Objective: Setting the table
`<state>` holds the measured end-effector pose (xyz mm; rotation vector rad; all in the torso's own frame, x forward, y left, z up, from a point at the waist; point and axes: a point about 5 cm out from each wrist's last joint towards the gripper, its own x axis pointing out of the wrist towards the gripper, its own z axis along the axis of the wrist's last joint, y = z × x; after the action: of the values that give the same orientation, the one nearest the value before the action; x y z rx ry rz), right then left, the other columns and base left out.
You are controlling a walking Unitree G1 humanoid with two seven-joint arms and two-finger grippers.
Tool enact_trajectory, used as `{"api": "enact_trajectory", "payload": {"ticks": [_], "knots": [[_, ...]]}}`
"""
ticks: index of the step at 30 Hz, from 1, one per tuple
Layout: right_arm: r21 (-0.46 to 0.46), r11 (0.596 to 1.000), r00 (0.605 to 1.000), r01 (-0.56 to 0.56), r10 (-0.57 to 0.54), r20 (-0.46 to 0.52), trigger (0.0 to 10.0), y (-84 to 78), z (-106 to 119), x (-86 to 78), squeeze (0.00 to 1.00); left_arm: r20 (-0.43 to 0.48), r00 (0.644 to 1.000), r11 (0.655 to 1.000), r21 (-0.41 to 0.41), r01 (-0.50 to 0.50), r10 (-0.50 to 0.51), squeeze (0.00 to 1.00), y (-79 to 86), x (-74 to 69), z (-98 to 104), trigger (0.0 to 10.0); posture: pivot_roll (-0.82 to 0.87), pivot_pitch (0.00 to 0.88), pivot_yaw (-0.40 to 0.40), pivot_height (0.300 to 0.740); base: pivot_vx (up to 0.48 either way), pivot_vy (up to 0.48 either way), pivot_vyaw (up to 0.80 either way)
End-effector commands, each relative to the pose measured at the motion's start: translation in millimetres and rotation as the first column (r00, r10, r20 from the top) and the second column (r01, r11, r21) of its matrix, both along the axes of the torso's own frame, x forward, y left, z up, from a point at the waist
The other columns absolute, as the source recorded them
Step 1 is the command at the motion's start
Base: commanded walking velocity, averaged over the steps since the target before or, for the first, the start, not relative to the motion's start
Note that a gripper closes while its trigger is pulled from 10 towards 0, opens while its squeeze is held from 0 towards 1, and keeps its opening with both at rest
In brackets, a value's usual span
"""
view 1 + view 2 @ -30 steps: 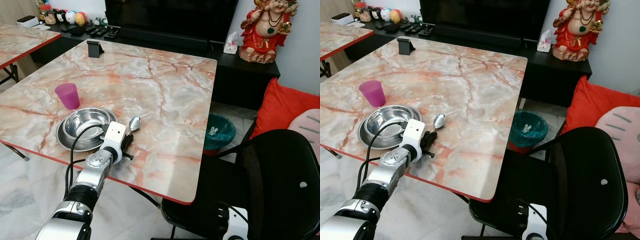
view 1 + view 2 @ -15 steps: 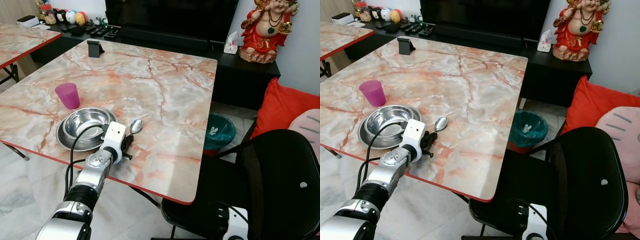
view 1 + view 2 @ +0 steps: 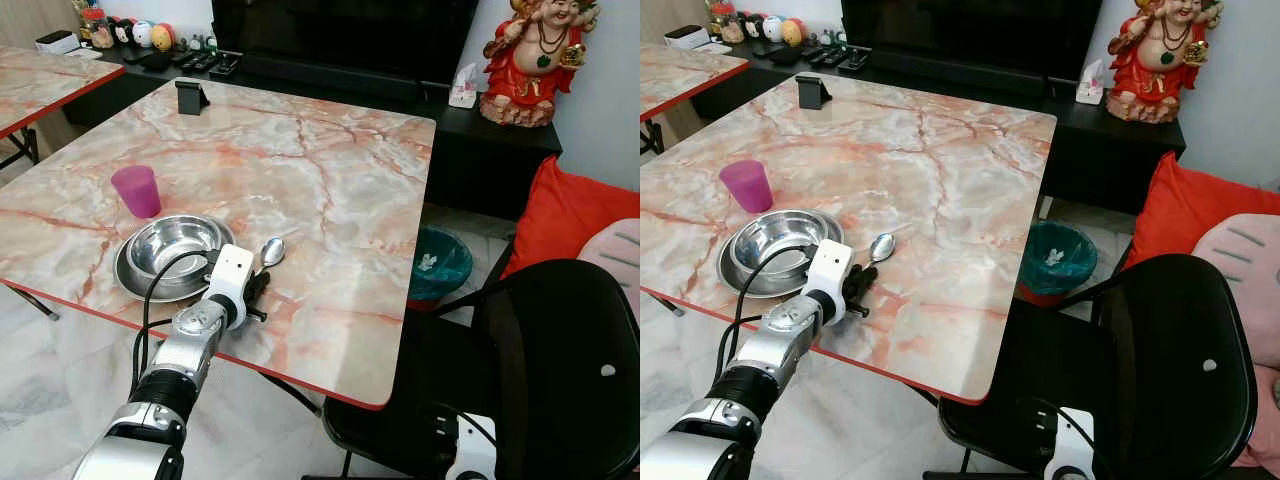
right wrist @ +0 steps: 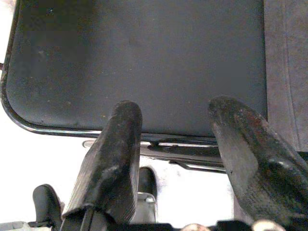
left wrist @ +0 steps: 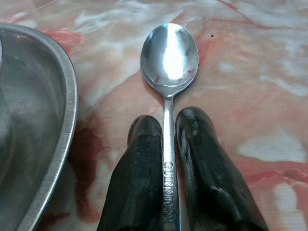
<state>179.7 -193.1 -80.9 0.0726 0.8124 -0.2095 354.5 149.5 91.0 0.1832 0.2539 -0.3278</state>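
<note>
The left end effector (image 5: 166, 139) is clenched on the handle of a spoon (image 5: 169, 57), which is laid flat on the marble table (image 3: 330, 170) just beside a steel bowl (image 3: 172, 243) set on a plate. A pink cup (image 3: 135, 190) is seen near the bowl. The right end effector (image 4: 175, 144) is held released above a black chair seat (image 4: 144, 57).

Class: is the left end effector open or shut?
Shut: the left end effector has its fingers pressed against the spoon handle.

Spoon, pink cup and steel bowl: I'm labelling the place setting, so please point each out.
spoon (image 5: 169, 55), left wrist view, bowl of the spoon.
pink cup (image 3: 136, 190), left eye view, side wall.
steel bowl (image 3: 148, 238), left eye view, rim.
</note>
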Motion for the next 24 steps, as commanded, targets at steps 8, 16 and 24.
{"api": "enact_trajectory", "payload": {"ticks": [8,16,24], "knots": [[-0.003,1.0,1.0,0.005,-0.005,0.0,10.0,-0.4,0,0.1,0.0,0.009,1.0,1.0,-0.007,-0.01,0.01,0.0,-0.4,2.6,5,10.0,0.04,0.0,-0.047,0.74,0.0,0.0,0.0],[-0.005,1.0,1.0,0.003,-0.003,0.004,10.0,-0.3,0,0.2,0.0,0.064,0.998,1.0,0.004,-0.029,0.029,0.0,1.3,7.2,17,10.0,0.04,0.0,-0.048,0.74,0.0,0.0,0.0],[-0.007,1.0,1.0,0.001,-0.001,0.01,10.0,0.1,1,1.1,0.0,0.092,0.996,1.0,-0.016,-0.019,0.021,0.0,-1.0,8.3,23,10.0,0.04,0.0,-0.048,0.74,0.0,0.0,0.0]]}}
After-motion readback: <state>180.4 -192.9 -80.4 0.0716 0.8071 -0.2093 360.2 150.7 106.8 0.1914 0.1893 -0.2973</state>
